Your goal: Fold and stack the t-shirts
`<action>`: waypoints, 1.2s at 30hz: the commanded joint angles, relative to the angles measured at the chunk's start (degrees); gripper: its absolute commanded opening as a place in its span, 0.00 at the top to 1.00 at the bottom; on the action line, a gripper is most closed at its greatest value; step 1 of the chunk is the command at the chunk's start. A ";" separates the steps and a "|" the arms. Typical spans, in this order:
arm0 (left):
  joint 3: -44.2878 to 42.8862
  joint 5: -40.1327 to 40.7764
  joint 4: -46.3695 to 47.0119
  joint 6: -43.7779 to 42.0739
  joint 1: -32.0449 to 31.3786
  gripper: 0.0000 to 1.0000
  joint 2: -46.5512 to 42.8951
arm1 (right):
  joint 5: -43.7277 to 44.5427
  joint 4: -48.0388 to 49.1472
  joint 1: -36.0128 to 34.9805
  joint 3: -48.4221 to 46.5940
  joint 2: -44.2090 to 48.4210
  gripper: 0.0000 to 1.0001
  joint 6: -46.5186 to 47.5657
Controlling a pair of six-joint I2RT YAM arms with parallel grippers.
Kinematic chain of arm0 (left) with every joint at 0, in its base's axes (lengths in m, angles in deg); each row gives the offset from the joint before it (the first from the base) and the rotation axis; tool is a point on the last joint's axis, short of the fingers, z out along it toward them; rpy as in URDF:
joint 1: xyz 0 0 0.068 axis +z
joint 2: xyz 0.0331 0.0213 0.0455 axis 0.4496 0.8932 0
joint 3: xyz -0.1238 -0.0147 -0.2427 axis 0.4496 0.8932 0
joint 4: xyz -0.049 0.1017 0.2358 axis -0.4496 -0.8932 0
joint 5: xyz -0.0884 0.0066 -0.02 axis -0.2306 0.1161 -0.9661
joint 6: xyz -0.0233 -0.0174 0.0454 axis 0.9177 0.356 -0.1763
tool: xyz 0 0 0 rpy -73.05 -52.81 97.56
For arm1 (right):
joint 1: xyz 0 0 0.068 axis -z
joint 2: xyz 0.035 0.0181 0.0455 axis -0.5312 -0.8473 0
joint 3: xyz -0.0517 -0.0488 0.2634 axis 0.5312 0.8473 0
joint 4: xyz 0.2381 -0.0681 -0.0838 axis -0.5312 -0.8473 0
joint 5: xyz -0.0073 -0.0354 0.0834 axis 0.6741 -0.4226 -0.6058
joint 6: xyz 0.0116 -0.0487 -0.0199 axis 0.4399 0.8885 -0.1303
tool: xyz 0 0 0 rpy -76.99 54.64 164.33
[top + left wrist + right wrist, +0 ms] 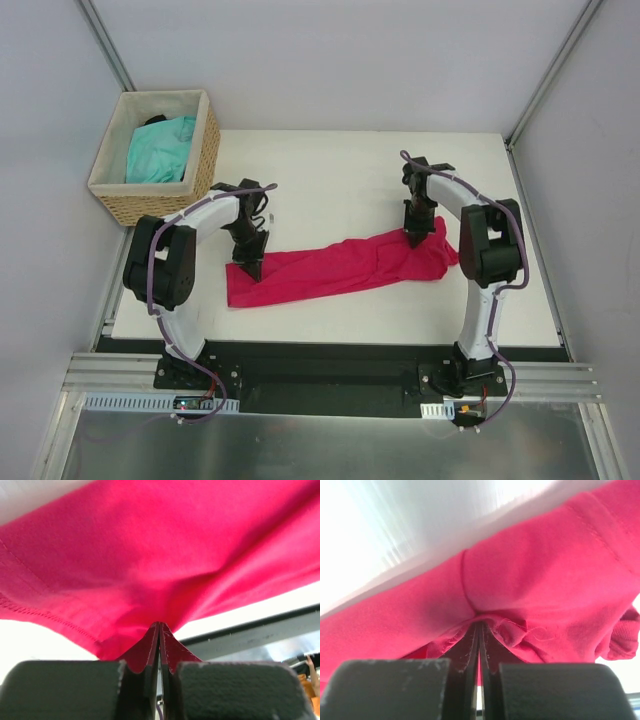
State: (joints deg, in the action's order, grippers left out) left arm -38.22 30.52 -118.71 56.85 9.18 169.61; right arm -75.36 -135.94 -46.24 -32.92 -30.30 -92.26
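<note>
The crimson-pink t-shirt (330,270) lies stretched in a long band across the white table. My left gripper (250,262) is shut on its left end; the left wrist view shows the fabric (150,570) pinched between the closed jaws, hem stitching at the left. My right gripper (414,238) is shut on the shirt's right part; the right wrist view shows bunched cloth (530,605) with a seam clamped in the jaws. The turquoise t-shirt (160,148) lies crumpled in the wicker basket at the back left.
The wicker basket (205,150) stands at the table's back left corner, close behind my left arm. The table's front edge and a black rail (330,360) lie just below the shirt. Grey walls enclose the sides.
</note>
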 commanded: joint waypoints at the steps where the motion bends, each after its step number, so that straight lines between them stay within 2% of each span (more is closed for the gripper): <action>1: -4.15 -3.69 -9.06 -3.49 0.75 1.00 -1.20 | -0.20 -2.93 1.32 -7.11 -3.65 0.99 1.48; 7: -5.38 -10.99 -10.65 -4.73 0.75 1.00 -0.68 | -3.97 -2.32 2.02 -18.16 -8.66 0.99 2.27; 14: -2.58 -11.26 -9.34 -4.29 0.67 1.00 -2.16 | -9.69 -5.83 1.67 -35.13 -18.15 0.99 4.11; 23: -1.52 -11.61 -8.98 -3.67 0.75 1.00 -2.43 | -17.60 -3.82 -0.08 -44.21 -25.54 0.99 6.66; 27: -1.78 -11.88 -9.24 -3.50 0.75 1.00 -2.61 | -23.66 1.62 -0.96 -44.30 -25.19 0.99 6.49; 30: -2.31 -11.35 -10.21 -3.67 0.67 1.00 -2.78 | -17.36 0.06 -2.10 -46.58 -24.15 0.99 6.92; 34: -4.50 -9.68 -11.09 -3.85 0.75 1.00 -3.93 | 0.26 -1.26 -2.28 -39.84 -16.94 0.99 7.62; 36: -5.38 -9.07 -11.62 -3.50 0.75 1.00 -3.75 | 5.22 -4.49 -1.85 -39.21 -14.30 0.99 8.42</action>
State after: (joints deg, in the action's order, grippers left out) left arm -40.56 20.44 -127.48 53.52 9.57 169.04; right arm -84.67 -136.26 -48.51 -73.62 -53.64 -85.85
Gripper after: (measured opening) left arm 0.002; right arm 0.012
